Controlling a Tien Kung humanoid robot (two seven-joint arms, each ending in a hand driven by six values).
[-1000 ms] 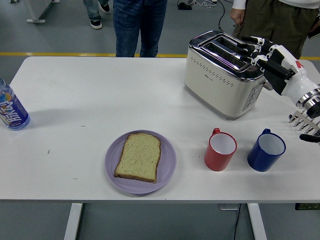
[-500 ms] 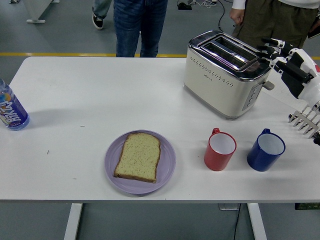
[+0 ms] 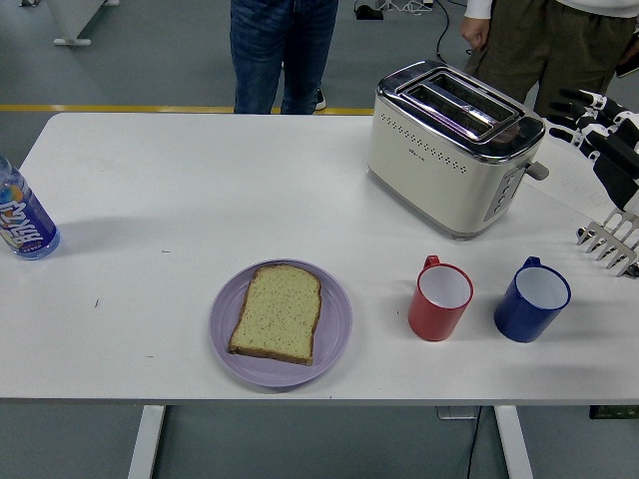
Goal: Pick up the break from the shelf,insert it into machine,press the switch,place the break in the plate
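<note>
Lavender and round, a smooth plate (image 3: pixel 281 374) is sitting near the front edge of the white bench (image 3: pixel 200 190), and a single slice of bread (image 3: pixel 277 311) is lying flat on it. The bread is pale and speckled, with a darker brown crust around its squarish outline and a porous, matte crumb.

Behind and to the right, a cream toaster (image 3: pixel 449 150) is standing at an angle, its rounded body topped by a shiny chrome lid with two long slots. Both slots are looking empty, and a small lever is projecting from its right end.

The robot's right hand (image 3: pixel 599 125) is hovering at the right edge of the view, just beside that end of the toaster and not touching it. Its fingers (image 3: pixel 582 101) are spread loosely and are gripping nothing. The left hand is not appearing anywhere.

Judging by the bread on the plate and the empty slots, the task is appearing to be at its final stage, with every step seemingly done. The next move is probably only calling for the arm to clear the toaster without brushing its lever.

In front of the toaster, a glossy red mug (image 3: pixel 441 297) and a glossy blue mug (image 3: pixel 532 299) are standing upright, near each other, both white inside. A metal rack (image 3: pixel 611 244) is showing at the right edge. A plastic bottle (image 3: pixel 24 217) with a blue label is standing at the far left. Two people are standing beyond the bench.
</note>
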